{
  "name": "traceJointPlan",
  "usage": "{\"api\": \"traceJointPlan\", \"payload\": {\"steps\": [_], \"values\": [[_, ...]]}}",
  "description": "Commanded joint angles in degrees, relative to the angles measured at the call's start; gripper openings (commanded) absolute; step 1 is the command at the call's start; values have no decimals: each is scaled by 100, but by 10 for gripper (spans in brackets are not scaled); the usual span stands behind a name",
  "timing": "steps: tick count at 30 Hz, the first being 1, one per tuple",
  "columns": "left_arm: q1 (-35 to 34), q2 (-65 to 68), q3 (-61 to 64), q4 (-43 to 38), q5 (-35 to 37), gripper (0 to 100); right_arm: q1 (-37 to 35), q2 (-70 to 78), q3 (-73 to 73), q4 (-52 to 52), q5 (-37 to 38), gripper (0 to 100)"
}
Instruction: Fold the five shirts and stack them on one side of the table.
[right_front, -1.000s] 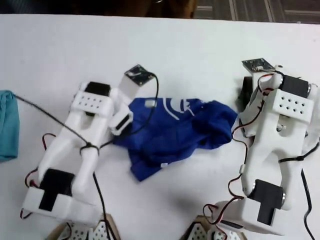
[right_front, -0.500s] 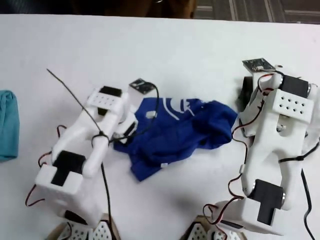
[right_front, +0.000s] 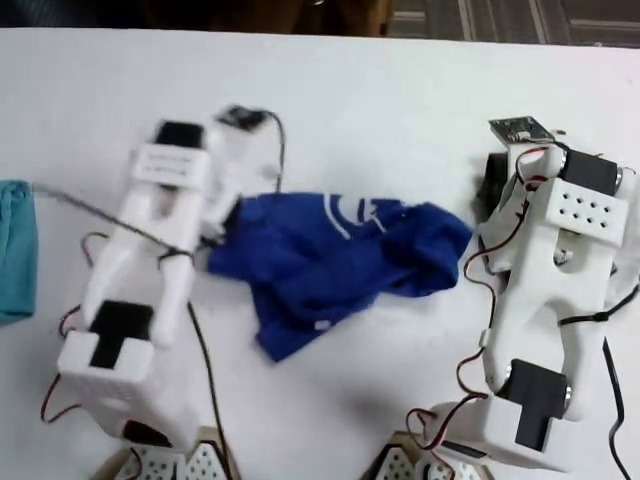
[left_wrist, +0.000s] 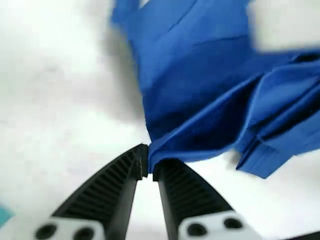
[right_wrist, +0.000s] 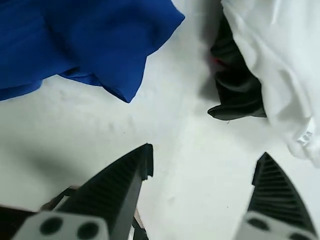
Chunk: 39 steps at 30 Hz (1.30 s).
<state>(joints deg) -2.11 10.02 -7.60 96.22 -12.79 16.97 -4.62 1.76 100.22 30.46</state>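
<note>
Shirt (right_front: 340, 265), blue, rumpled mid-table (right_front: 400, 90) between the two arms, not yet folded. Pinched at its left end by left claw (left_wrist: 150, 165), clamped on a thin fold of cloth, probably so as to drag that side out flat before any folding. Right claw (right_wrist: 205, 156) held low over bare tabletop just off the shirt's other end, spread wide and gripping nothing, likely meant for the opposite corner. Thin, limp, matte fabric, falling in soft ridges and overlapping lobes, with a white print on the upper side and a stitched hem along one edge. Ribbed black pads (left_wrist: 112, 192) on both claws, tapering to narrow tips, well suited to nipping a single layer. Beside right arm, white shirt (right_wrist: 272, 60) and black one (right_wrist: 235, 85) heaped together, unfolded; at far left table edge, teal one (right_front: 12, 250) lying flat, seemingly the start of the stack.
</note>
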Motion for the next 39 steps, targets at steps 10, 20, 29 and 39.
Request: {"api": "traceJointPlan", "payload": {"steps": [10, 20, 29, 39], "values": [[-941, -2523, -989, 607, -378, 25, -1130, -251, -35, 110, -132, 317], [-1890, -3789, -1033, 607, -396, 27, -2765, -242, -35, 110, -132, 317], [-2338, -3965, -989, 545, -712, 27, -4497, -251, 1002, 75, -88, 317], [-2470, -3297, -989, 220, -677, 25, -5393, -233, 1081, -1481, 123, 317]]}}
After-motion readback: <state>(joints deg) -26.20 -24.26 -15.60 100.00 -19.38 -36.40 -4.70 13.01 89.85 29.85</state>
